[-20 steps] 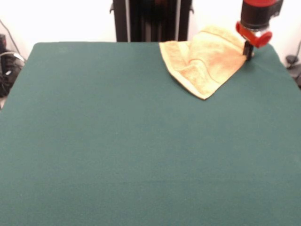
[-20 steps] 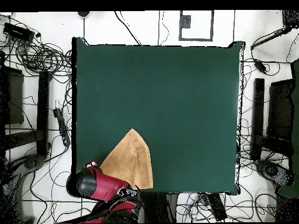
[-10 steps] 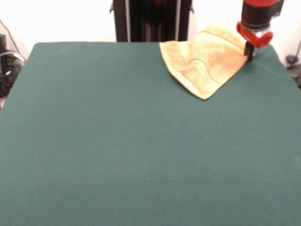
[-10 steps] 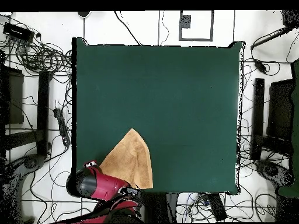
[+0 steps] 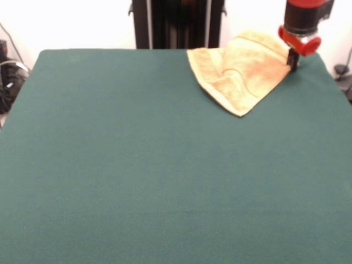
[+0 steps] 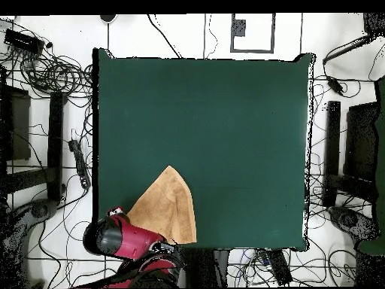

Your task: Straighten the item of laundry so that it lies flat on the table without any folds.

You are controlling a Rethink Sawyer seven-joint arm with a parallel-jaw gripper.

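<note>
With the towel (image 5: 241,72) bunched at the bench (image 5: 137,165) edge, upper right, the gripper (image 5: 293,59), whose jaws are closed on the cloth's corner, could drag it off.

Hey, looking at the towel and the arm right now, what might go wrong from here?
1. The towel lies bunched at the far corner of the table, near the edge, so a pull the wrong way may drag it off.
2. The tool sits at one tip of the cloth; such a small hold might slip.
3. Ridges and a folded layer show across the towel, so pulling from one corner may shift it rather than flatten it.
</note>
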